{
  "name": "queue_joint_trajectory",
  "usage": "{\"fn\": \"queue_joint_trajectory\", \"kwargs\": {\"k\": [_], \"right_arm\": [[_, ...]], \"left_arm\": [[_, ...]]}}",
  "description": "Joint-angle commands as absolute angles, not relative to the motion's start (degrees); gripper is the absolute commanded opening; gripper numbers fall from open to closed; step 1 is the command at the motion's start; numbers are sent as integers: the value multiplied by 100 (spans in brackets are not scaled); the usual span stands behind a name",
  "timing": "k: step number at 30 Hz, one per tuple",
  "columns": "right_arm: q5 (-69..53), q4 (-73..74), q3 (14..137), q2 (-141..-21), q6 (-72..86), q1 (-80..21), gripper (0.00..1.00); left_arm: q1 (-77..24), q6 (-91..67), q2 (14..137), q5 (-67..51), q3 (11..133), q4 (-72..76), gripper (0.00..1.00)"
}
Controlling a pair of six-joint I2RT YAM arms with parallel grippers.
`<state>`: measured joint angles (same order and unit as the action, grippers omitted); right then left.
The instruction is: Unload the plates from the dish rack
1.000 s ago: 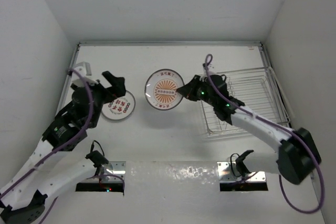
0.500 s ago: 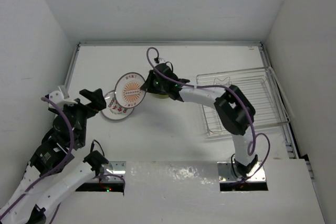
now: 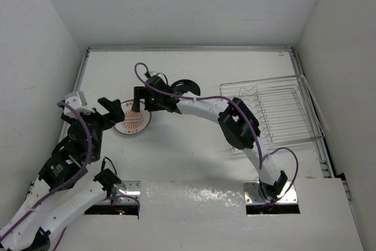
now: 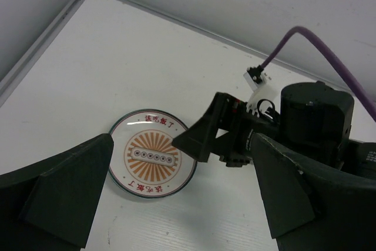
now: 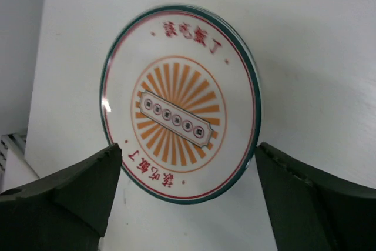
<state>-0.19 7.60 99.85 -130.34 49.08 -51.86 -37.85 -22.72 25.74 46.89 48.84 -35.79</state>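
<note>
A white plate (image 3: 132,120) with an orange sunburst and red lettering lies flat on the table at the left. It also shows in the left wrist view (image 4: 151,160) and the right wrist view (image 5: 179,110). My right gripper (image 3: 141,101) (image 5: 188,151) is open, its fingers standing either side of the plate's near rim without holding it. One right finger (image 4: 200,136) points at the plate's edge. My left gripper (image 3: 113,113) (image 4: 182,142) is open and empty, just left of the plate. The silver wire dish rack (image 3: 276,110) stands at the right with no plate visible in it.
White walls close in the table on three sides, and a raised rim (image 4: 35,45) runs along its left edge. My right arm (image 3: 205,107) stretches across the middle from the rack side, trailing a purple cable (image 4: 305,36). Two metal base plates (image 3: 273,195) sit at the near edge.
My right gripper carried the sunburst plate left from beside the rack, laid it down where a red-lettered plate lay, and opened. My left arm drew back slightly and stayed open.
</note>
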Motion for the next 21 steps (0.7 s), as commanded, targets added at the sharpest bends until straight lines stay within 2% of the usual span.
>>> {"fn": "queue_joint_trajectory", "kwargs": {"k": [1,4,8,11,14,15,18,21], "right_arm": [[167,1449,10844,-13174,4342,-5326,98],[211,1582,10916,-13131,4263,-5379,99],[658,1696,10312,-12579,4052,-5370,99],[1465,1819,9523,-11666,3501,-5379,99],[2867,2099,8572,-10131,2807,-5423,99],[3196,2205,8326,-10125,2656,-5432,99],[4067,2741,7517,-8915,2172,-5432,99],[5007,3294,6866,-7711,1925,-5432,99]], "left_arm": [[-3779,-2215,2426,4684,4896,-3393,100],[-3779,-2250,2321,4746,4878,-3401,100],[-3779,-2259,2338,4772,4860,-3375,100],[-3779,-2329,2548,4790,4887,-3410,100],[-3727,-2505,2995,4729,4983,-3577,100],[-3683,-2505,3093,4694,4992,-3586,100],[-3359,-2557,3461,4387,5036,-3569,100],[-2649,-2426,3743,3554,5019,-3358,100]]}}
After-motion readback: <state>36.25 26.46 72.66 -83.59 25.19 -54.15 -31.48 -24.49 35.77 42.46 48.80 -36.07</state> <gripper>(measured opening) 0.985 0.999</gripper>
